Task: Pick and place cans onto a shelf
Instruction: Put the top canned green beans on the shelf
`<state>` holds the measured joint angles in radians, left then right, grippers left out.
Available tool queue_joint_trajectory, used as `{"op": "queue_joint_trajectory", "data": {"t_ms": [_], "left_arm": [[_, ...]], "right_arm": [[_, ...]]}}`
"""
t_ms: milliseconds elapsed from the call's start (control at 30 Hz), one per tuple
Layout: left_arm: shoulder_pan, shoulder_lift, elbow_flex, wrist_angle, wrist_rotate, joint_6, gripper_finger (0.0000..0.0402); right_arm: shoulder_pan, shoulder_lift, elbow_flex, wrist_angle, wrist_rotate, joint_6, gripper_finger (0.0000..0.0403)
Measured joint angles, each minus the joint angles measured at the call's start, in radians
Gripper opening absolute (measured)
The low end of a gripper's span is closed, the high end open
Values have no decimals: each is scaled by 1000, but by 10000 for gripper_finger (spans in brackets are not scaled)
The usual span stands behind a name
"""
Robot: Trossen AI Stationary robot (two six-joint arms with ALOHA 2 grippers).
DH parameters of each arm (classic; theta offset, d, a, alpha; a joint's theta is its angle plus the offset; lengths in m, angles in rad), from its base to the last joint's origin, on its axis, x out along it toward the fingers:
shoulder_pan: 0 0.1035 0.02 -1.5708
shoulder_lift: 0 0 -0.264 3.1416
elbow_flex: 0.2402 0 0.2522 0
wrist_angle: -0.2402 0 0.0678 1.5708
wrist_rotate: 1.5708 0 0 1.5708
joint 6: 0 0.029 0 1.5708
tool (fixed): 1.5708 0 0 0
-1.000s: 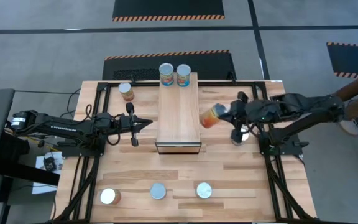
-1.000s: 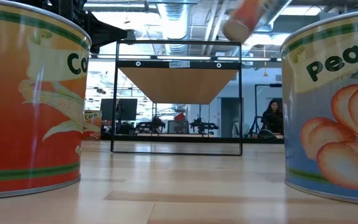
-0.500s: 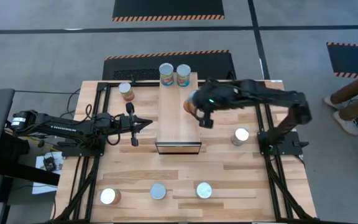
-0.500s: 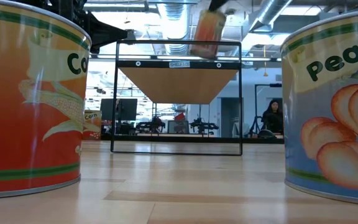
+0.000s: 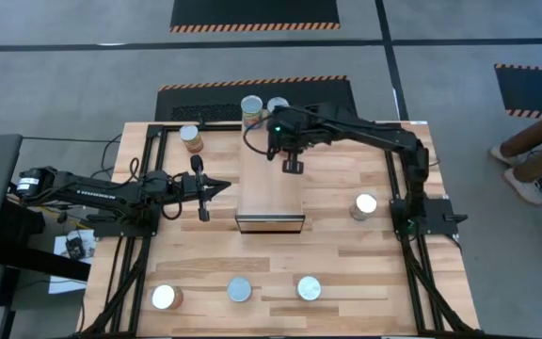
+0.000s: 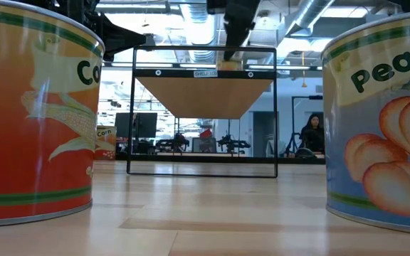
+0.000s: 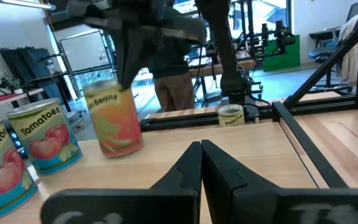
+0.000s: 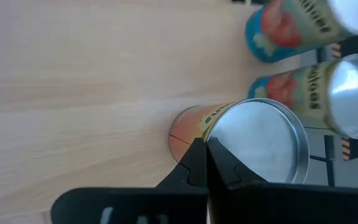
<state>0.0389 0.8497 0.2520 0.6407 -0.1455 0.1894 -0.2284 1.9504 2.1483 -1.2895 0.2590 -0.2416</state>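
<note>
The shelf (image 5: pixel 271 188) is a long light-wood box in the middle of the table. Two tomato cans (image 5: pixel 251 106) stand at its far end and also show in the left wrist view (image 7: pixel 45 134). My right gripper (image 5: pixel 286 143) reaches over the shelf just near of them and is shut on an orange can (image 7: pixel 114 121), which the arm hides in the high view. My left gripper (image 5: pixel 222 186) is shut and empty, hovering left of the shelf. Other cans stand on their bases on the table: one far left (image 5: pixel 190 137), one right (image 5: pixel 366 203), three along the near edge (image 5: pixel 240 289). My right gripper holds the orange can at its top end, by the rim (image 8: pixel 211 124); the fingers hide the exact place of contact. They come from above, pointing down. The can hangs nearly upright, slightly tilted, its base (image 7: pixel 123 149) at the shelf top; whether it rests there I cannot tell.
In the low view a corn can (image 6: pixel 34 114) and a peach can (image 6: pixel 383 121) loom at the near edge. A black frame (image 5: pixel 403 169) borders the table. A person's legs (image 5: pixel 534 160) show at the far right, off the table.
My right gripper has carried the orange can from the table's right side toward the left and far edge, over the shelf to just near of the two tomato cans. The can has gone from strongly tilted to nearly upright. My left arm has kept still.
</note>
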Motion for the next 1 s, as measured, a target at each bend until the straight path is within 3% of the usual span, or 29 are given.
{"op": "queue_joint_trajectory", "data": {"t_ms": [733, 1000], "left_arm": [[0, 0, 0, 0, 0, 1, 0], [0, 0, 0, 0, 0, 1, 0]], "right_arm": [[-38, 16, 0, 69, -20, -18, 6], [-57, 16, 0, 85, -28, -3, 34]]}}
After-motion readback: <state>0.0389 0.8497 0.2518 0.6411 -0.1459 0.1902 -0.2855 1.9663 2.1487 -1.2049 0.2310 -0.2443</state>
